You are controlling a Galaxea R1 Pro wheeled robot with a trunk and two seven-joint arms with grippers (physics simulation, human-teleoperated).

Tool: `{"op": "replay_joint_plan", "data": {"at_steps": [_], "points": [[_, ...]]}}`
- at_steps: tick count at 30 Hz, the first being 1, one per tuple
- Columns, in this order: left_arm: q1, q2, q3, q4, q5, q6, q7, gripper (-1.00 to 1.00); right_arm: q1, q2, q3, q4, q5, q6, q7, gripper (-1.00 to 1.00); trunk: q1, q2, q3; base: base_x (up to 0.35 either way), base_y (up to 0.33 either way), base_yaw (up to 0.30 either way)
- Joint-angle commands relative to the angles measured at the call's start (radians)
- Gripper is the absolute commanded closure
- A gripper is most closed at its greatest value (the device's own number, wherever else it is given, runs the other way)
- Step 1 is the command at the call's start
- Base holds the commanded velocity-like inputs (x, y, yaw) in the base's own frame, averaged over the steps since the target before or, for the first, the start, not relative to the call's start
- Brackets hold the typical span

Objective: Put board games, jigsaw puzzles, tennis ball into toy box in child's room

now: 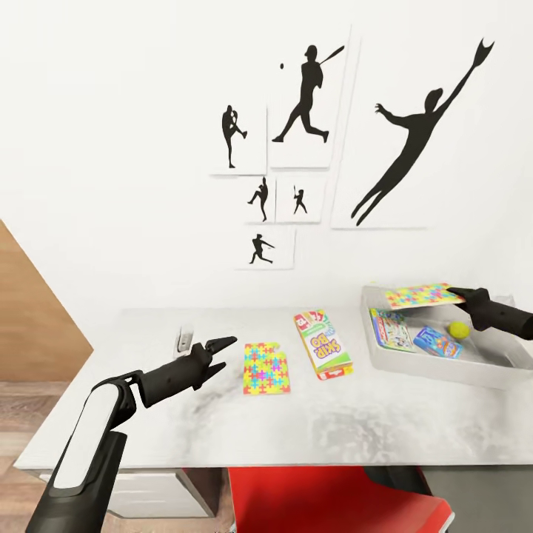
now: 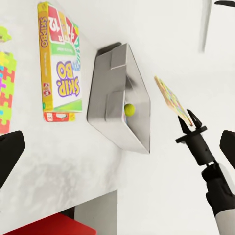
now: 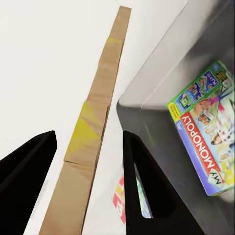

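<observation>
My right gripper (image 1: pixel 453 293) is shut on one jigsaw puzzle (image 1: pixel 422 295), held flat over the far side of the toy box (image 1: pixel 444 371). In the right wrist view that puzzle (image 3: pixel 100 93) runs edge-on between the fingers. In the toy box lie a green-white board game (image 1: pixel 391 329), a blue board game (image 1: pixel 437 342) and the tennis ball (image 1: pixel 460 329). The SKIP BO board game (image 1: pixel 323 344) and a second jigsaw puzzle (image 1: pixel 266 368) lie on the table (image 1: pixel 222 422). My left gripper (image 1: pixel 224 352) hovers open just left of that puzzle.
A small white object (image 1: pixel 183 341) stands on the table behind my left gripper. A red chair (image 1: pixel 333 500) is tucked under the table's near edge. Silhouette pictures (image 1: pixel 303 104) hang on the white wall. A wooden panel (image 1: pixel 29 318) shows at the left.
</observation>
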Motion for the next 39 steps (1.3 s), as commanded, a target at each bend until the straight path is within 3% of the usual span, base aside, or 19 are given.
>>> {"op": "replay_joint_plan", "data": {"at_steps": [1, 6, 10, 12, 15, 18, 20, 26, 30, 39], "points": [[-0.001, -0.001, 0.002, -0.001, 0.011, 0.005, 0.010, -1.00, -0.001, -0.009, -0.006, 0.002, 0.006, 0.010, 0.007, 1.00, 0.001, -0.002, -0.003, 0.000, 0.000, 0.028], [-0.009, -0.003, 0.002, -0.001, 0.011, 0.006, 0.008, -1.00, -0.002, -0.020, -0.006, 0.004, 0.005, 0.014, 0.009, 1.00, 0.001, -0.002, -0.011, 0.000, 0.000, 0.054], [-0.070, -0.013, -0.005, -0.001, 0.012, 0.007, 0.038, -1.00, -0.002, -0.020, -0.006, 0.007, 0.005, 0.014, 0.010, 1.00, 0.001, -0.002, -0.017, 0.000, 0.000, 0.072], [-0.107, -0.029, -0.008, -0.001, 0.023, 0.007, 0.103, -1.00, -0.003, -0.017, -0.006, 0.008, 0.005, 0.013, 0.010, 1.00, 0.001, -0.002, -0.020, 0.000, 0.000, 0.077], [-0.165, -0.068, -0.013, -0.001, 0.095, 0.005, 0.261, -1.00, -0.002, -0.008, -0.006, 0.010, 0.006, 0.006, 0.012, 1.00, 0.001, -0.002, -0.025, 0.000, 0.000, 0.078], [-0.179, -0.074, -0.030, -0.001, 0.112, 0.004, 0.292, -1.00, -0.003, -0.006, -0.007, 0.010, 0.006, 0.002, 0.010, 1.00, 0.001, -0.002, -0.029, 0.000, 0.000, 0.061], [-0.202, -0.079, -0.065, 0.000, 0.123, 0.001, 0.325, -1.00, -0.002, -0.004, -0.009, 0.027, 0.006, -0.029, 0.003, 1.00, 0.001, -0.002, -0.033, 0.000, 0.000, 0.022], [-0.237, -0.090, -0.107, 0.002, 0.128, -0.028, 0.368, -1.00, -0.003, -0.006, -0.014, 0.098, 0.004, -0.164, -0.001, 1.00, 0.001, -0.002, -0.042, 0.000, 0.000, 0.005], [-0.243, -0.094, -0.132, 0.003, 0.131, -0.034, 0.388, -1.00, -0.003, -0.006, -0.016, 0.111, 0.004, -0.187, -0.001, 1.00, 0.001, -0.002, -0.048, 0.000, 0.000, 0.000], [-0.251, -0.097, -0.140, 0.002, 0.134, -0.036, 0.395, -1.00, -0.003, -0.007, -0.015, 0.116, 0.003, -0.194, 0.000, 1.00, 0.001, -0.002, -0.063, 0.000, 0.000, 0.000]]}}
